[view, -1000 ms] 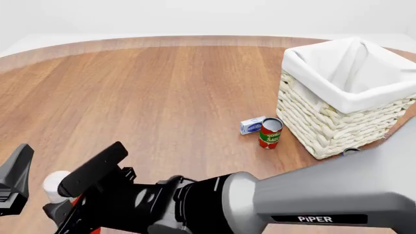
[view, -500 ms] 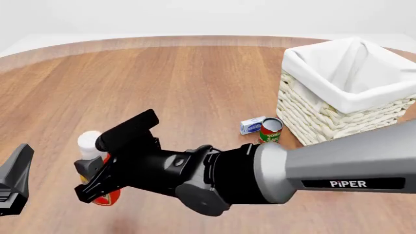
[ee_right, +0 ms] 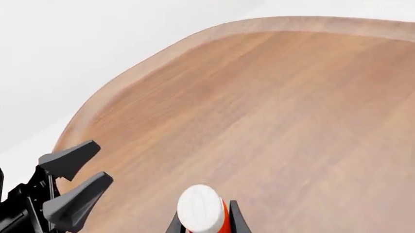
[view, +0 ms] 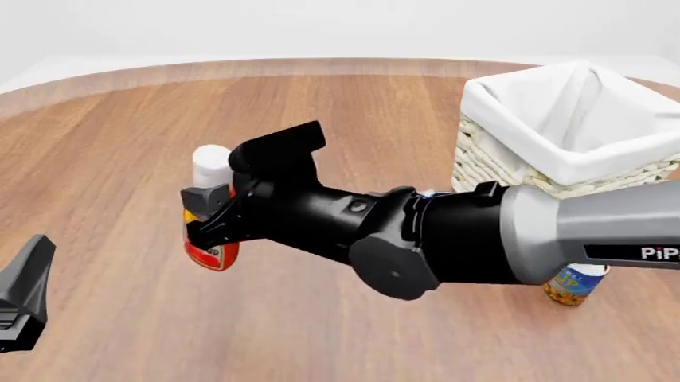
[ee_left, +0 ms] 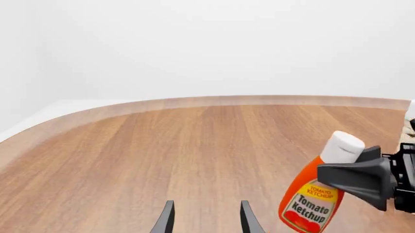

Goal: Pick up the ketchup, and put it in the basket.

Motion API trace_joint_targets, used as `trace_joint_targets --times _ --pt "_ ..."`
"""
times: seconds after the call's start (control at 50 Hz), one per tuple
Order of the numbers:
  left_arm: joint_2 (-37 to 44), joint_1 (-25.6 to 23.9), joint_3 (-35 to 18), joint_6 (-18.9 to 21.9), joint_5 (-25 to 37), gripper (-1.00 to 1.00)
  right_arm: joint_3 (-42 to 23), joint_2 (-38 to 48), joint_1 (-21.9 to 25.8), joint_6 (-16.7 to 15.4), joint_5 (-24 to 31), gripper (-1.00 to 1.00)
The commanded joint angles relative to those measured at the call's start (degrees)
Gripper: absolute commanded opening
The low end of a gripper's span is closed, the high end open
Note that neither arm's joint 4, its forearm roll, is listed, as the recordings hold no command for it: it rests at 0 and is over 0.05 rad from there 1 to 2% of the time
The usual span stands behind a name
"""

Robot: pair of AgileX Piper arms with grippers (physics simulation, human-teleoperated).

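The ketchup (view: 212,165) is a red squeeze bottle with a white cap and a yellow label. My right gripper (view: 218,213) is shut on its body and holds it in the air over the left-middle of the table, tilted slightly. It also shows in the left wrist view (ee_left: 310,206) and, cap first, in the right wrist view (ee_right: 201,208) between the right gripper's fingers (ee_right: 234,219). The cream wicker basket (view: 510,195) stands at the far right, apart from the bottle. My left gripper (ee_left: 206,221) is open and empty, low at the near left (view: 29,280).
A blue-and-orange can (view: 574,284) stands near the front of the basket, under my right arm. My right arm (view: 457,235) crosses the middle of the table and hides the things behind it. The left gripper shows in the right wrist view (ee_right: 68,189).
My right gripper has lifted the ketchup off the near-left table and carried it up and to the right. The left gripper has not moved.
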Motion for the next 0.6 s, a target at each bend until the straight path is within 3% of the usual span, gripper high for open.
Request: trace_joint_targets --times 0.02,0.32,0.6 --pt "0.00 0.00 0.00 0.00 0.00 1.00 1.54 -3.34 -4.02 0.85 -0.91 -1.00" --pt "0.00 0.00 0.00 0.00 0.00 1.00 1.83 -5.52 -6.53 0.91 -0.89 -1.00" --pt "0.00 0.00 0.00 0.00 0.00 1.00 4.42 -9.28 -12.86 0.35 -2.84 -1.00"
